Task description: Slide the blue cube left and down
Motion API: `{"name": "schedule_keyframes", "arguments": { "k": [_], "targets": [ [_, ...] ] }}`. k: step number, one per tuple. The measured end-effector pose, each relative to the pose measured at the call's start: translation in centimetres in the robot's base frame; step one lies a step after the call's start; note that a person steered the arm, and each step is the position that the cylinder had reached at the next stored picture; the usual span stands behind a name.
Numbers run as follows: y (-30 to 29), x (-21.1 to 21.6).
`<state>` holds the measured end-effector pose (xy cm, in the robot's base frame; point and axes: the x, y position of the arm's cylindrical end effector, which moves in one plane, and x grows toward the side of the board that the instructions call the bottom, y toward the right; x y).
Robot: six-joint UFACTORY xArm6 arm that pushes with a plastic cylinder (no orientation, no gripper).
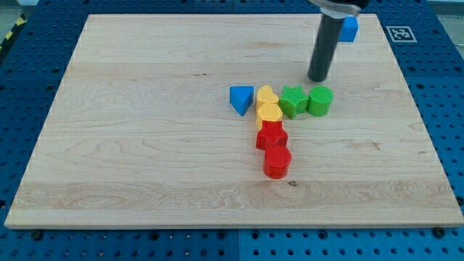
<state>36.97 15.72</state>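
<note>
So the blue cube [351, 29] is sitting way up by the board's top right corner, and it's partly hidden behind the rod, only its right part pokes out. My tip [318, 78] is down on the wooden board [145, 109] below the cube and a bit toward the view's left, clearly apart from it, not touching. It's just a bare rod, so nothing's gripped or carried.

Right under my tip there's the cluster around the middle of the board. A green cylinder [320, 101] is just below the tip, close but with a sliver of gap, and it's snug against a green star-ish block [293, 101] to its left. Next over are two yellow blocks [267, 106] stacked top-to-bottom in a column, shapes hard to call, then a blue triangle [241, 98] at the far left of the row. Below the yellows run a red block [271, 135] and a red cylinder [277, 161], heading toward the bottom edge.

No containers anywhere, just the board on a blue pegboard table [29, 80], with a marker tag [401, 33] off the top right corner.
</note>
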Motion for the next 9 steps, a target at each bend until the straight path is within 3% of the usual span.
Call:
{"name": "schedule_keyframes", "arguments": {
  "k": [3, 8, 9],
  "targets": [
    [10.4, -0.9],
    [14.9, -1.9],
    [15.2, -4.8]
  ]
}}
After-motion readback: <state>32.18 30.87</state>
